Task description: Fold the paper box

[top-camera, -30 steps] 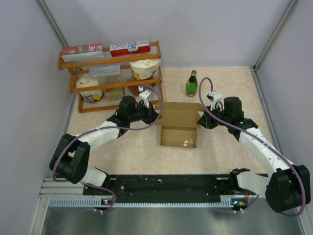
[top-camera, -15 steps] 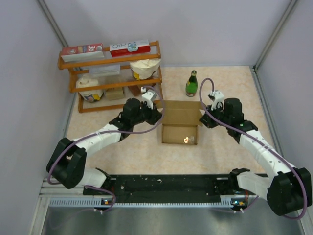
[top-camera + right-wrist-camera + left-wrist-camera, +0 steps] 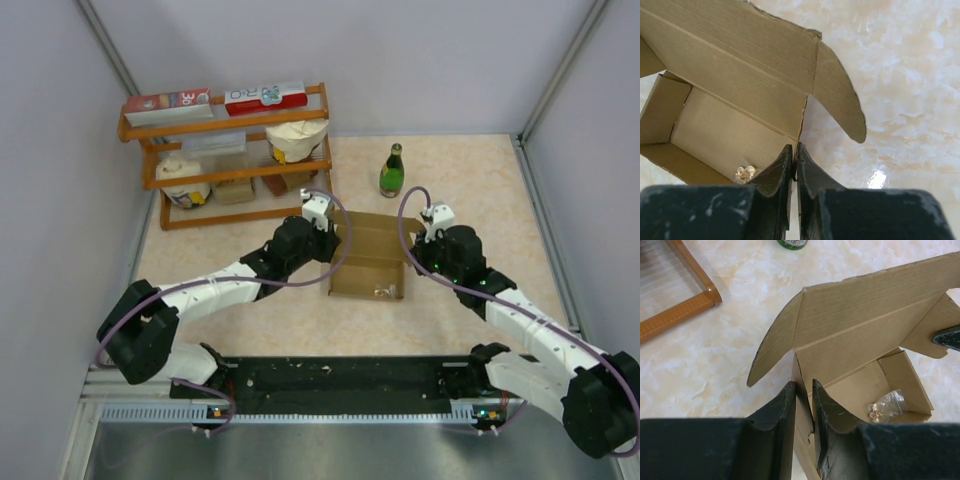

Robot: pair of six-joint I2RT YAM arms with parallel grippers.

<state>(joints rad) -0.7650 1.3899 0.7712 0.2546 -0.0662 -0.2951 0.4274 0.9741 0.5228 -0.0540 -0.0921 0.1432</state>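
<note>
1. Fingers [image 3: 782, 412] of the left gripper [image 3: 804, 390]: parted around the left side wall of the paper box [image 3: 860, 325], card between them.
2. Right gripper [image 3: 794, 152]: pinches the right side wall, almost closed on thin card.
3. Sits on the table [image 3: 480, 170] between both arms, tray formed, small clear bag [image 3: 885, 405] inside.
4. Could tear or buckle a wall if pulled apart or twisted unevenly.
5. Could slip off: seems a shallow bite near the top edge, though hard to judge from the wrist views.
6. Could skid the whole box instead of folding; nothing pins its base.
7. Farther back: lid [image 3: 370, 232] upright, ears [image 3: 772, 347] splayed; could fold outside the walls rather than tuck in.
8. Could knock the bottle [image 3: 392, 172] or shelf [image 3: 225, 122] if shoved away.
</note>
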